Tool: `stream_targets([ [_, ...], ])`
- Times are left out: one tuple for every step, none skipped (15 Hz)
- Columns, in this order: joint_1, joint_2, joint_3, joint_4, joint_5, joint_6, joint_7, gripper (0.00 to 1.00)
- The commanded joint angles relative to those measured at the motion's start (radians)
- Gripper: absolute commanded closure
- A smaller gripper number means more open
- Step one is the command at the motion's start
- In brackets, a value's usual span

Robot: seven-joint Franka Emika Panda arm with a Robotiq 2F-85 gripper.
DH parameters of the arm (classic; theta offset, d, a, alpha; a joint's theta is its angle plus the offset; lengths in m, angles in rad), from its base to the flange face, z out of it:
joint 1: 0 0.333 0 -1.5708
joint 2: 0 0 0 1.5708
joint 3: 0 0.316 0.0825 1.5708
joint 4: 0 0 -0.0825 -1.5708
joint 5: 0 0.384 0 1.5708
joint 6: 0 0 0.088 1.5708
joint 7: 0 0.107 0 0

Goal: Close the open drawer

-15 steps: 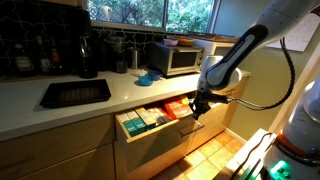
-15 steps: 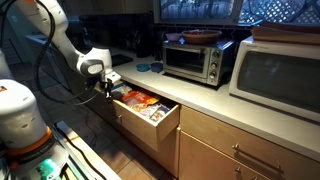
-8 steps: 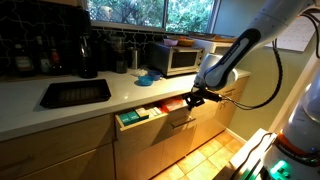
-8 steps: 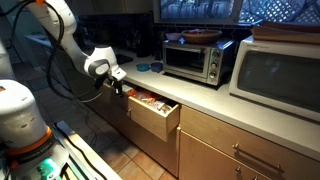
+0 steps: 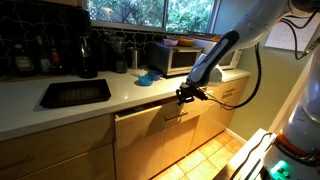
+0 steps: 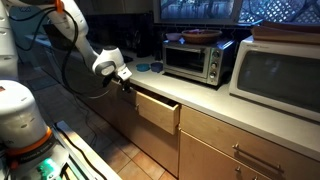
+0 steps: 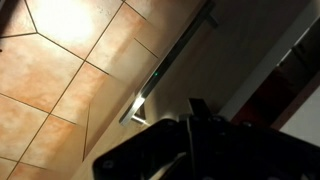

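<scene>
Drawer (image 5: 150, 125) now almost flush under the counter's (image 5: 125, 92) front edge, far less open than a second ago, with gripper (image 5: 187, 96) at its front by the handle (image 7: 172, 62), claw shut.

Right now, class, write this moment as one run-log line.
drawer: ajar, almost shut | gripper: at drawer front | jaws: shut | task: not yet done
</scene>
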Motion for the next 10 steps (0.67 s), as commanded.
stream_targets([
  [-0.011,0.089,0.02,0.105,0.061,0.03,-0.025,1.0],
  [0.001,0.095,0.006,0.117,0.051,0.029,-0.019,1.0],
  [0.001,0.098,0.011,0.128,0.046,0.018,-0.031,1.0],
  [0.004,0.098,0.009,0.129,0.039,0.011,-0.037,1.0],
  [0.003,0.083,0.016,0.113,0.035,0.005,-0.057,1.0],
  [0.001,0.064,0.024,0.092,0.033,-0.004,-0.082,1.0],
  [0.007,0.039,0.022,0.061,0.028,-0.011,-0.101,1.0],
  [0.006,0.02,0.029,0.037,0.032,-0.006,-0.125,1.0],
  [0.01,-0.007,0.031,0.0,0.033,-0.002,-0.143,1.0],
  [0.018,-0.038,0.028,-0.036,0.023,-0.024,-0.163,1.0],
])
